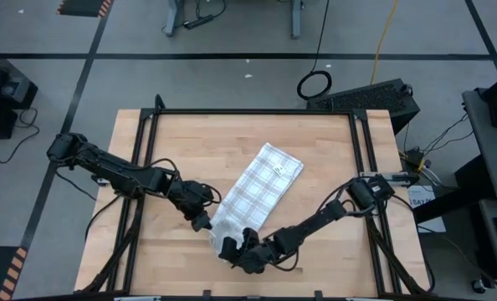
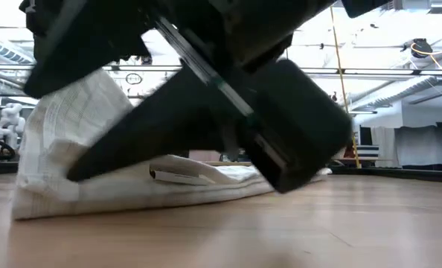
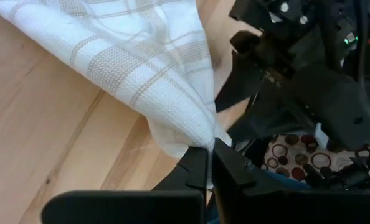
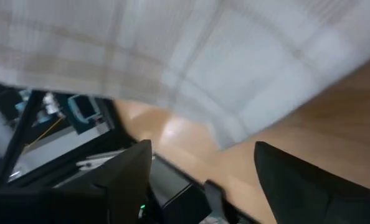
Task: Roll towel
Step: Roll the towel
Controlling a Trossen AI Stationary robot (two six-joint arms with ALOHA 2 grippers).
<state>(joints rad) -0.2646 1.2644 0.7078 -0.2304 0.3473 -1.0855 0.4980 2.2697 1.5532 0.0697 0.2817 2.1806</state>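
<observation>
The checked towel (image 1: 261,188) lies slantwise on the table, from the far right toward the near middle, and its small label (image 1: 278,170) faces up. Its near end (image 2: 57,126) is raised off the wood. My left gripper (image 1: 202,222) is at that end's left side, shut on the cloth (image 3: 141,68). My right gripper (image 1: 234,251) is at the towel's near end by the table's near edge. It is open, the cloth (image 4: 203,62) lies just ahead of its fingers, and nothing is between them. My left gripper pinches a corner of the towel's near end (image 3: 200,138) between its two fingertips. The fingers come from the table's left, slanting down. The corner is lifted off the wood and bunched to a point, and the rest of the towel lies on the table.
Bare wooden tabletop (image 1: 165,142) lies to the left and the far side of the towel, and more to the right (image 1: 340,251). The two arms are close together at the near middle. A black frame (image 1: 248,111) borders the table.
</observation>
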